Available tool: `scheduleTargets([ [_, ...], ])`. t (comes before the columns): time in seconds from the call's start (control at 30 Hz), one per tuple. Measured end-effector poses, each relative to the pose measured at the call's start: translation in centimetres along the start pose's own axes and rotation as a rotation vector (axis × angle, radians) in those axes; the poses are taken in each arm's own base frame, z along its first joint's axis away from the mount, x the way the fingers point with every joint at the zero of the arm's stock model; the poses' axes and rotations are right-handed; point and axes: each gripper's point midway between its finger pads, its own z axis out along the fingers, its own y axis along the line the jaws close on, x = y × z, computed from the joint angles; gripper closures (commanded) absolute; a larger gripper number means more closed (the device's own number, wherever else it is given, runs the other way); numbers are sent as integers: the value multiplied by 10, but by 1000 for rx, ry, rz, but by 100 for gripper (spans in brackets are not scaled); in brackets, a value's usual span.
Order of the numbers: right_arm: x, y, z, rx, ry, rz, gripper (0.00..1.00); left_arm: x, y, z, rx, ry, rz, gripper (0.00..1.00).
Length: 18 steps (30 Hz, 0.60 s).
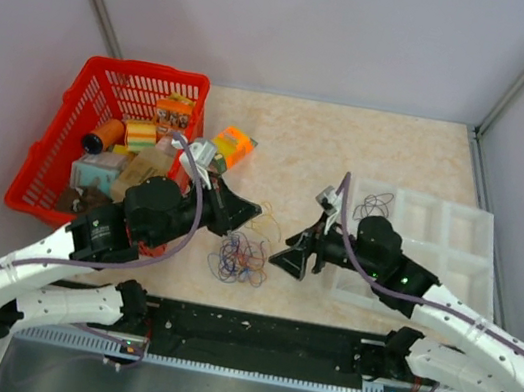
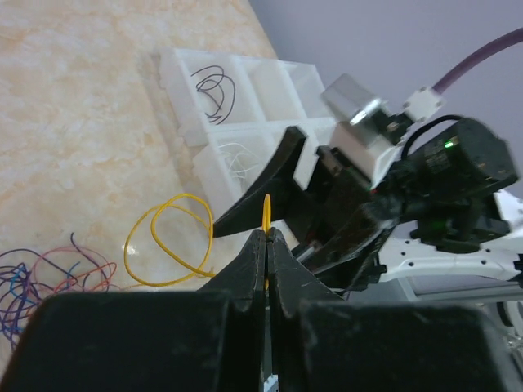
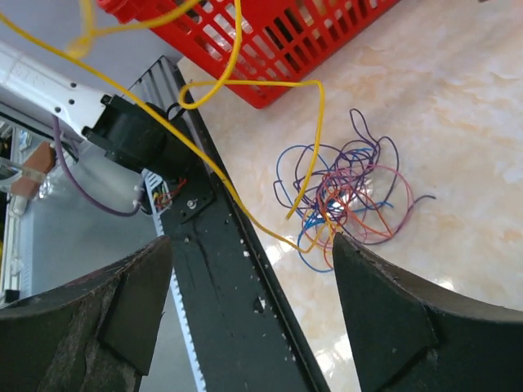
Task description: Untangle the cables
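Cables [image 1: 241,258] lie in a loose tangle of blue, purple and orange loops on the desk [image 1: 353,141], just past the black rail [image 1: 258,333] at the near edge and between the two arms. The left jaws, just left of the tangle and slightly farther back, are pressed together on a yellow cable [image 2: 167,241]. A short end sticks up from the tips, and its loops trail down beside the tangle. I cannot tell whether it still touches the other strands. The right jaws, just right of the tangle, stand wide apart with nothing between them, pointing toward the left jaws.

Behind the right arm [image 1: 454,316], a white tray [image 1: 459,231] of compartments sits on the desk. A black cable [image 2: 214,90] is coiled in one compartment and a white cable [image 2: 237,159] in the next one nearer.

At far left stands a red basket [image 1: 59,140] of spools and boxes, with an orange item [image 1: 234,146] just beside its right corner.
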Motion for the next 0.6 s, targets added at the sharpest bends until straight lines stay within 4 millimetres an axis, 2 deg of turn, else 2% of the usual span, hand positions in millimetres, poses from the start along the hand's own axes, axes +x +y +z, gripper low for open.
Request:
scheduleTargets([
  [0.17, 16, 6, 34, -37, 44, -34, 28, -22, -18, -10, 43, -45, -33, 100],
  [0.27, 19, -3, 46, 9, 36, -37, 29, -36, -29, -16, 71, -73, -44, 100],
  [0.43, 3, -12, 55, 60, -21, -63, 39, -52, -43, -23, 102, -105, -54, 100],
  [0.57, -23, 1, 62, 18, -71, -102, 41, -60, -50, -24, 114, -119, -53, 100],
  [0.6, -30, 6, 62, 1, -90, -113, 46, -63, -52, -24, 116, -123, -47, 100],
])
